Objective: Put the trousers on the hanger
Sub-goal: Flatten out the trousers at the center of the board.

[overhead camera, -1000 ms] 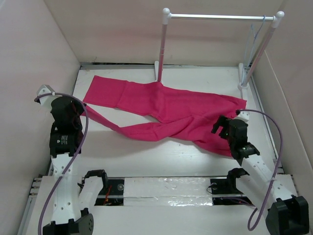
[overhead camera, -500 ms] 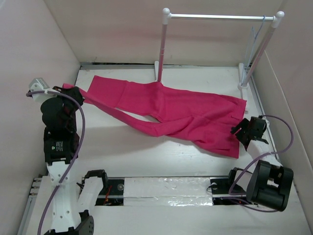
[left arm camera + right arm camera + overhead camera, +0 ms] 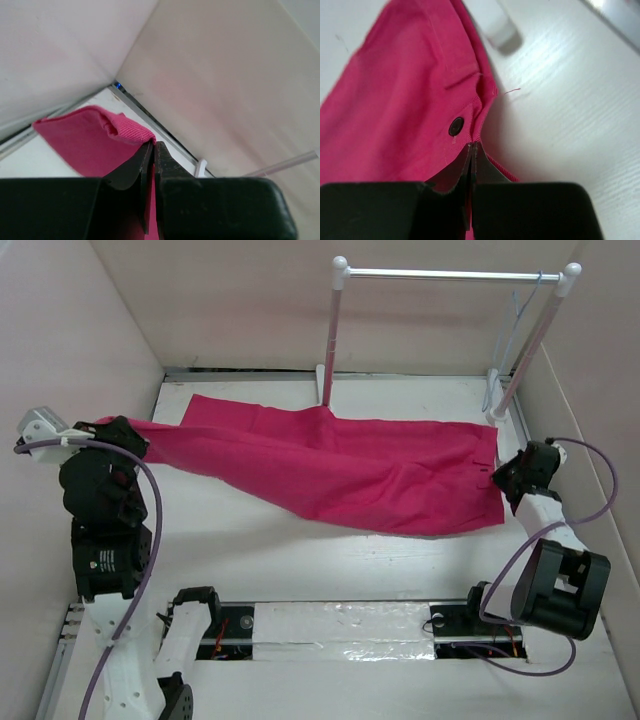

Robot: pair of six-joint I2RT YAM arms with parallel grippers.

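The magenta trousers (image 3: 350,465) lie stretched across the table from left to right, the legs folded over each other. My left gripper (image 3: 124,430) at the far left is shut on a leg hem (image 3: 125,127), lifted high off the table. My right gripper (image 3: 506,478) at the right is shut on the waistband edge (image 3: 479,112) beside the small dark button (image 3: 456,126). The thin pale wire hanger (image 3: 511,332) hangs by its hook at the right end of the rack bar, clear of both grippers.
A white-poled rack (image 3: 333,335) with a silver bar (image 3: 450,275) stands at the back; its left foot touches the trousers' far edge and its right foot (image 3: 497,25) stands just behind the waistband. Pale walls close in on the left, back and right.
My left gripper has pulled the leg end out to the left. My right gripper has swung to the right edge and shut on the waistband. The crumpled trousers now lie drawn out straight.
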